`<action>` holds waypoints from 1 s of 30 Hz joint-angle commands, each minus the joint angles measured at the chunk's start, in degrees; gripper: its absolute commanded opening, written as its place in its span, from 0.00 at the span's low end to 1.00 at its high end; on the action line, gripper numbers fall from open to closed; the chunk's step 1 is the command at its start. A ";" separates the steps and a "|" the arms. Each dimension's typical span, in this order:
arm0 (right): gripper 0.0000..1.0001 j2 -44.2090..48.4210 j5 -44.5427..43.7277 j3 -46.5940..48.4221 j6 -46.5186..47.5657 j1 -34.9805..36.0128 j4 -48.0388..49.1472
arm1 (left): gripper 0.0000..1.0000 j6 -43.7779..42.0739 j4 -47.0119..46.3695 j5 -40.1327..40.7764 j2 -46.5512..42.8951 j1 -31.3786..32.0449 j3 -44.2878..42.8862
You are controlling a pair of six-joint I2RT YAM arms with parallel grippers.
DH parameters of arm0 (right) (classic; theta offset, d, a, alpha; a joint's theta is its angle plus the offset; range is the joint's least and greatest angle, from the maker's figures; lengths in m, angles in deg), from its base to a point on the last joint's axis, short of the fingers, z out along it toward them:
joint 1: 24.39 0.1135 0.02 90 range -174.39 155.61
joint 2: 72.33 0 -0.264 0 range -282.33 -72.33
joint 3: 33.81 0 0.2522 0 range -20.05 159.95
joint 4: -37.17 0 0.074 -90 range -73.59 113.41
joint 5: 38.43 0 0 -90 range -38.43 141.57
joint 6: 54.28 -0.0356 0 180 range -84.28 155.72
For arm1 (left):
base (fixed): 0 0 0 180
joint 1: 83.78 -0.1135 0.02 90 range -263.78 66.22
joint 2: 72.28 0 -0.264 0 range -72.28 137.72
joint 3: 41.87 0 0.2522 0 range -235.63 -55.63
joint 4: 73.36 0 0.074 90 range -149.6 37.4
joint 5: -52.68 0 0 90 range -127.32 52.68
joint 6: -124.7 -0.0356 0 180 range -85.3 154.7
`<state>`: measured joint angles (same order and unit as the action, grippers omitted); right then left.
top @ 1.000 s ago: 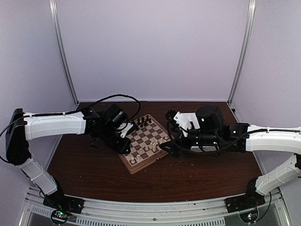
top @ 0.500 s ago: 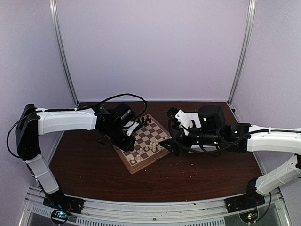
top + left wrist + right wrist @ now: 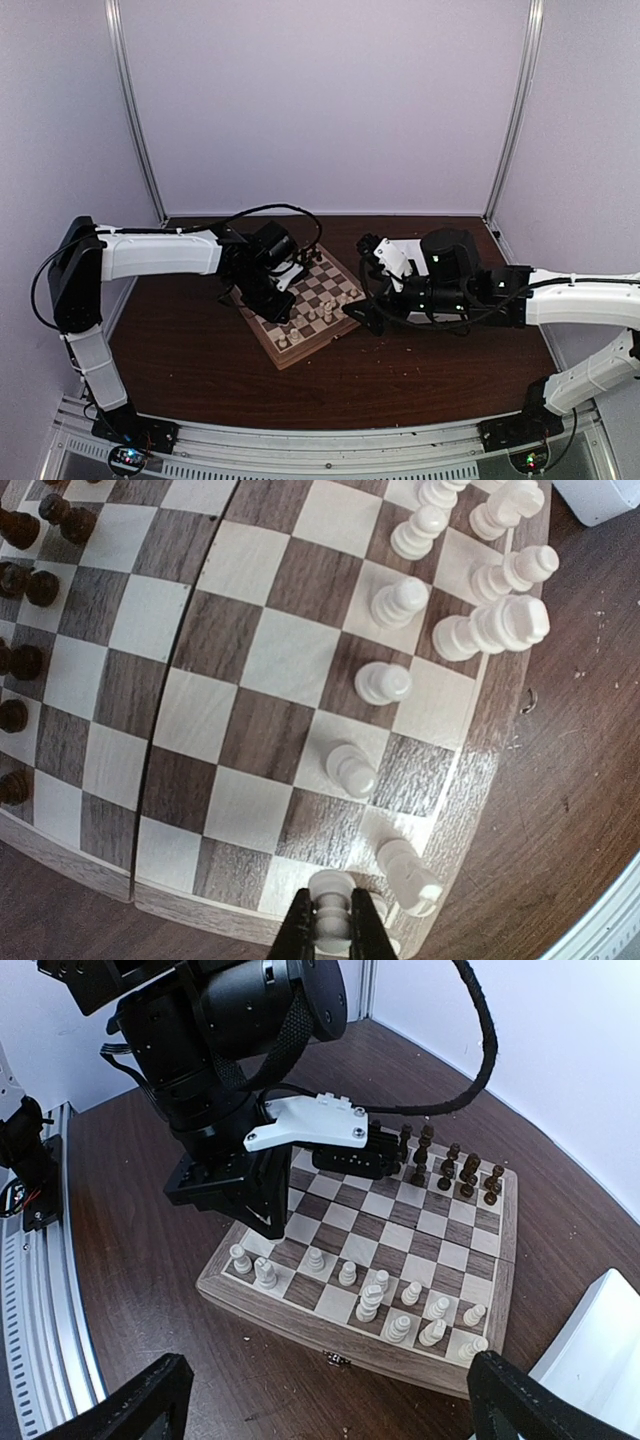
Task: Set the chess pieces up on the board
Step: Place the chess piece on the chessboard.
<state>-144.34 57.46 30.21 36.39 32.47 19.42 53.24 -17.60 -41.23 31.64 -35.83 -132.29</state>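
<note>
Two black fingers of the left tool clench a turned cream piece on the checkered wooden board, by its rim; right tool gapes wide.

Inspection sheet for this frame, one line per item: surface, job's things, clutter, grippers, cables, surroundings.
Surface: dark wood table, light specks on it near the board.
Job's things: board lies angled mid-table; white pieces on the rows nearest the right arm.
Clutter: dark pieces along the board's far edge; white tray beside the board.
Grippers: left gripper shut on one piece at the board's edge; right gripper open, holding nothing.
Cables: black cable loops off the left arm.
Surroundings: white walls, metal posts, rail at the near edge.
</note>
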 commanded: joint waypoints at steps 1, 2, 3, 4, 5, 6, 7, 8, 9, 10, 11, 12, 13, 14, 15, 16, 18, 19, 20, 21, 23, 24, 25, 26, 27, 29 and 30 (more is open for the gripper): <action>1.00 1.85 -1.22 -0.75 -0.58 -0.17 1.11 | 0.03 -0.99 0.37 -0.54 1.59 -0.43 -1.90; 1.00 1.98 -1.15 -0.85 -0.53 -0.17 1.17 | 0.03 -1.05 0.37 -0.42 1.81 -0.40 -1.98; 1.00 2.19 -1.21 -0.94 -0.47 -0.22 1.21 | 0.04 -1.05 0.37 -0.30 1.98 -0.42 -2.00; 1.00 2.28 -1.23 -1.07 -0.49 -0.18 1.11 | 0.04 -1.04 0.37 -0.29 2.09 -0.46 -2.00; 1.00 2.43 -1.33 -1.12 -0.49 -0.17 1.14 | 0.05 -1.00 0.37 -0.30 2.26 -0.42 -2.00; 1.00 2.57 -1.38 -1.21 -0.45 -0.17 1.12 | 0.06 -0.98 0.37 -0.44 2.35 -0.40 -2.00; 1.00 2.66 -1.47 -1.29 -0.41 -0.17 1.05 | 0.06 -1.04 0.37 -0.51 2.53 -0.44 -2.06; 1.00 2.71 -1.57 -1.35 -0.40 -0.17 1.06 | 0.07 -0.97 0.37 -0.54 2.60 -0.40 -2.13; 1.00 2.74 -1.64 -1.39 -0.33 -0.17 0.98 | 0.07 -0.97 0.37 -0.59 2.71 -0.42 -2.21; 1.00 2.75 -1.65 -1.39 -0.32 -0.17 1.00 | 0.07 -1.01 0.37 -0.59 2.97 -0.40 -2.26; 1.00 2.83 -1.59 -1.46 -0.32 -0.25 0.98 | 0.07 -1.05 0.37 -0.65 3.14 -0.39 -2.34; 1.00 2.90 -1.58 -1.48 -0.32 -0.21 1.00 | 0.07 -1.06 0.37 -0.51 3.38 -0.42 -2.43; 1.00 2.92 -1.63 -1.48 -0.32 -0.20 1.00 | 0.07 -1.02 0.37 -0.48 3.46 -0.42 -2.45; 1.00 2.93 -1.60 -1.48 -0.32 -0.25 1.00 | 0.07 -1.05 0.37 -0.45 3.70 -0.41 -2.44; 1.00 3.00 -1.61 -1.52 -0.32 -0.25 1.00 | 0.07 -0.95 0.37 -0.37 3.86 -0.40 -2.44; 1.00 3.01 -1.69 -1.56 -0.32 -0.26 1.08 | 0.07 -0.96 0.24 -0.19 4.03 -0.43 -2.44; 1.00 3.03 -1.80 -1.66 -0.32 -0.26 1.09 | 0.07 -0.95 -0.03 -0.11 4.50 -0.40 -2.52; 1.00 2.98 -1.76 -1.66 -0.32 -0.26 1.09 | 0.08 -0.97 -0.11 -0.07 4.64 -0.39 -2.52; 1.00 2.93 -1.79 -1.61 -0.32 -0.26 1.09 | 0.08 -0.97 -0.22 -0.11 4.68 -0.39 -2.53; 1.00 2.95 -1.75 -1.57 -0.30 -0.26 1.09 | 0.08 -0.92 -0.37 -0.08 4.72 -0.39 -2.53; 1.00 3.01 -1.76 -1.65 -0.27 -0.26 1.09 | 0.08 -0.92 -0.42 0.01 4.84 -0.39 -2.61; 1.00 3.01 -1.73 -1.62 -0.24 -0.26 1.09 | 0.10 -0.96 -0.46 -0.11 4.92 -0.39 -2.61; 1.00 2.94 -1.69 -1.57 -0.23 -0.26 1.08 | 0.11 -0.97 -0.48 -0.23 4.93 -0.39 -2.61; 1.00 2.81 -1.66 -1.57 -0.23 -0.26 1.09 | 0.11 -0.97 -0.51 -0.34 5.05 -0.39 -2.61; 1.00 2.80 -1.55 -1.49 -0.23 -0.26 0.97 | 0.13 -0.92 -0.51 -0.36 5.06 -0.41 -2.61; 1.00 2.71 -1.42 -1.48 -0.29 -0.26 0.96 | 0.14 -0.94 -0.62 -0.32 5.14 -0.39 -2.61; 1.00 2.69 -1.33 -1.48 -0.31 -0.26 1.00 | 0.14 -0.96 -0.73 -0.34 5.10 -0.39 -2.54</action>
<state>-142.72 57.05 29.12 36.41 32.43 19.47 52.98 -17.50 -41.23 35.73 -35.83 -133.21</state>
